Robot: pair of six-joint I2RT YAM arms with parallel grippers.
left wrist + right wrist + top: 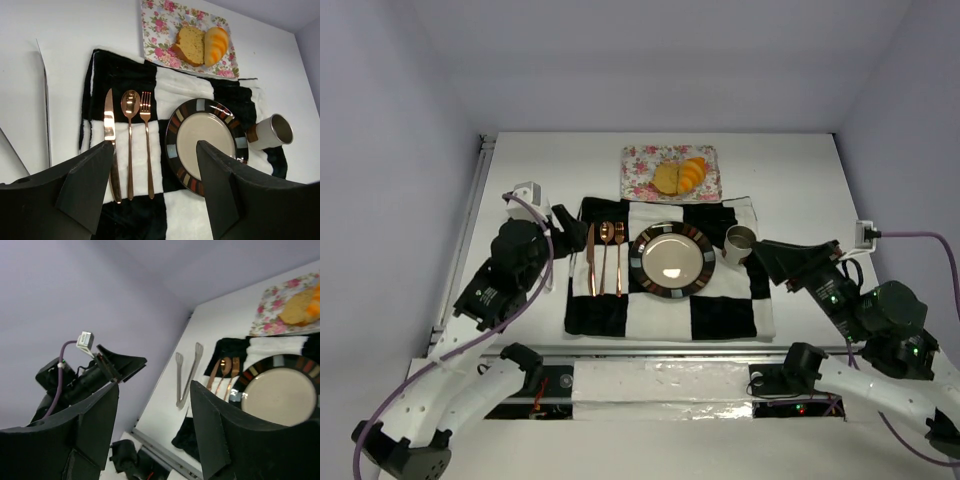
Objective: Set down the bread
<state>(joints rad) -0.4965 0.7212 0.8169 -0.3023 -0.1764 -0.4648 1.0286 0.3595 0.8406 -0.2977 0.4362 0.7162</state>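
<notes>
**Entry: bread not yet picked, both arms standing off**

The bread sits at the far edge of the table on a floral tray point(638, 165), beyond the checked placemat point(720, 318). The tan slice point(666, 178) and the orange croissant point(693, 172) lie side by side and touch. The striped-rim plate point(639, 262) on the mat carries nothing.

The left gripper point(155, 150) hangs at the left edge of the mat, just left of the knife point(109, 125). Its jaws are parted with nothing between them. The right gripper point(155, 387) is near the cup point(740, 240), likewise spread and empty.

Judged step: reach for a piece (the plate is the likely target, though the task does not name one).

Notes for doing it well:
- Take one piece at a time. The croissant is on the right-hand side and looks the easier first pick for the right arm.
- Come down from above, with the fingers straddling the narrow width.
- Close gently, since baked goods will probably crush or crumble.
- Lift clear before crossing, so the tray is not dragged.
- Keep the wrist away from the cup; it stands just beside the plate.
</notes>
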